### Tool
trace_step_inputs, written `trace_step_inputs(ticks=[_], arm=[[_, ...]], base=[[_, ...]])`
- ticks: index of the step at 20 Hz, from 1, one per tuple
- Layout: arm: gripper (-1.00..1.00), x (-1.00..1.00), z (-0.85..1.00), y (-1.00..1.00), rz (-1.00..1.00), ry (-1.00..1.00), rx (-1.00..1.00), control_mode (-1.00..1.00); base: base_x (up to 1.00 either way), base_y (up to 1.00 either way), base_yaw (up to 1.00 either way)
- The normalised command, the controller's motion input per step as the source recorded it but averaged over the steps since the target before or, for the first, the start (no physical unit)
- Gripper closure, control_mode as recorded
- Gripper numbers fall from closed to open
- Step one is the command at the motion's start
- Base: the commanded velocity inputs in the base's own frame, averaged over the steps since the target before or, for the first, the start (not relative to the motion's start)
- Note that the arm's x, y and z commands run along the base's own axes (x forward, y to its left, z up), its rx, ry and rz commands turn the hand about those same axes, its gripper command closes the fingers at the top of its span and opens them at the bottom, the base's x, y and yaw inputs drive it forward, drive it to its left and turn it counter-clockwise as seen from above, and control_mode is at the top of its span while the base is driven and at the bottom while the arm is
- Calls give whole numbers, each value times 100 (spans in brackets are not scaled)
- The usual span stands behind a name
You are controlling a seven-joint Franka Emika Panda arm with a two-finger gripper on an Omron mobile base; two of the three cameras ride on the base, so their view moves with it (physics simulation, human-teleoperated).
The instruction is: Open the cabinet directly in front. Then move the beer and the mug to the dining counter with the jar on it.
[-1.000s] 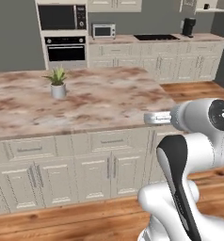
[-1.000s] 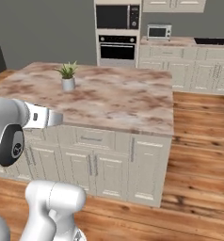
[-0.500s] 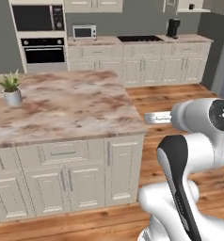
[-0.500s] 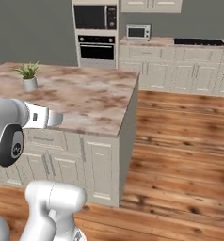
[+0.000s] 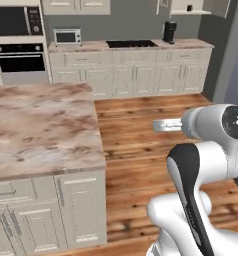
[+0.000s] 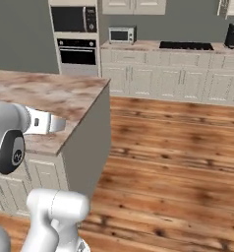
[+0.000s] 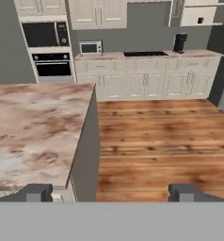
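We see the gripper (image 7: 110, 192) with jaws wide apart and empty over the wood floor (image 7: 156, 141); a marbled island (image 7: 34, 127) lies left; an open cabinet (image 7: 198, 14) hangs far right.

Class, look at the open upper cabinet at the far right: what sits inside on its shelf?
One small dark object stands on the pale shelf of the open cabinet; it is too small to identify. The open door hides the rest.

Warm browns, creams and greys.
Beige-brown marbled island top (image 5: 36, 125) over cream panelled doors (image 5: 81, 210); reddish-brown plank floor (image 6: 173, 147) with dark grain; cream base cabinets (image 7: 147, 82) against grey wall (image 7: 147, 23); black oven (image 6: 77, 51); white microwave (image 5: 67, 36); black cooktop (image 5: 131, 44).
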Motion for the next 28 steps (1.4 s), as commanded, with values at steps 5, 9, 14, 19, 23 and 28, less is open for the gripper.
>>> trace_step_inputs(ticks=[5,9,14,19,23,28], arm=[[-100,0,0,0,0,0,0,100],[-100,0,0,0,0,0,0,100],[-100,0,0,0,0,0,0,100],[-100,0,0,0,0,0,0,100],[-100,0,0,0,0,0,0,100],[-100,0,0,0,0,0,0,100]], base=[[96,-100,4],[100,-100,6],[100,-83,7],[100,-61,8],[100,-19,2],[100,-18,0]])
